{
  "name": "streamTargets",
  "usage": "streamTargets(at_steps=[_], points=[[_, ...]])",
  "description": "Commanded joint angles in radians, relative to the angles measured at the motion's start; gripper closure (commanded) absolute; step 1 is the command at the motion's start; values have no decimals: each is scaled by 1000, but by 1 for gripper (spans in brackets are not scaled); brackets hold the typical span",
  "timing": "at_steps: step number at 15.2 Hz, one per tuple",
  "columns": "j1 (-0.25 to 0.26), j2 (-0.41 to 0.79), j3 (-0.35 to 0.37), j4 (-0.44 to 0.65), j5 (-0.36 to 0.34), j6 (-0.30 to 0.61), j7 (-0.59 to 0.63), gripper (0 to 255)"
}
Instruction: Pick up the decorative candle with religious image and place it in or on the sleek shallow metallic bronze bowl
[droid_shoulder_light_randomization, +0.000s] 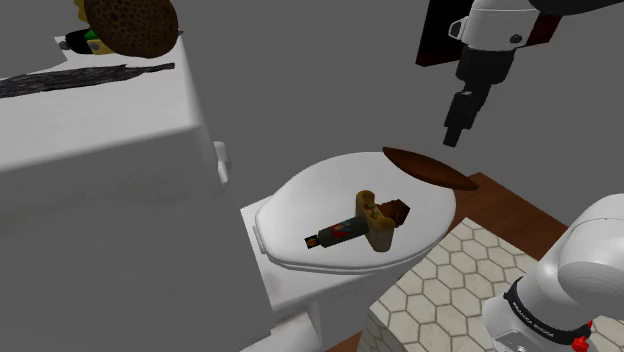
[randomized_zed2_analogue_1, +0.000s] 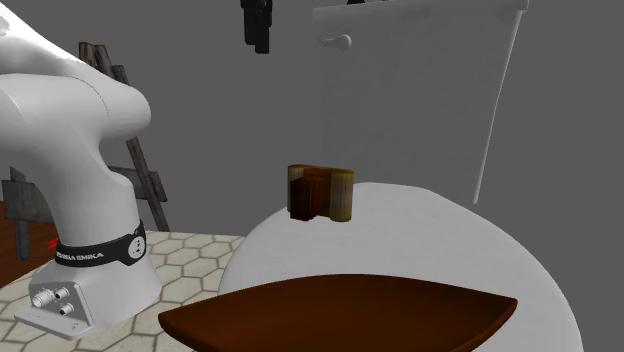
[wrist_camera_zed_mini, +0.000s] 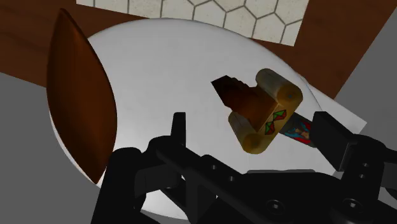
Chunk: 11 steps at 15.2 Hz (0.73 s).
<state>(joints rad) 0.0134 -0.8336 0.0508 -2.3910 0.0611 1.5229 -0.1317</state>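
Two fingers (wrist_camera_zed_mini: 179, 130) of the pincer (wrist_camera_zed_mini: 249, 122) gape empty — wrist view catches colours on the candle (wrist_camera_zed_mini: 273, 118).

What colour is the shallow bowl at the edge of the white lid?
The bowl is dark reddish brown; the second exterior view shows it best.

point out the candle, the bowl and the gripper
candle (droid_shoulder_light_randomization: 337, 232), shoulder view, its coloured body
bowl (droid_shoulder_light_randomization: 425, 168), shoulder view, its bare brown surface
gripper (droid_shoulder_light_randomization: 455, 134), shoulder view, between its fingertips
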Motion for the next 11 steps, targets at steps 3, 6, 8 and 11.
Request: streamTargets(at_steps=[3, 6, 8, 11], points=[[4, -9, 47, -56, 19, 53, 55, 0], [11, -6, 121, -129, 49, 136, 139, 0], [17, 7, 171, -170, 69, 194, 195, 0], [24, 44, 250, -220, 97, 285, 282, 0]])
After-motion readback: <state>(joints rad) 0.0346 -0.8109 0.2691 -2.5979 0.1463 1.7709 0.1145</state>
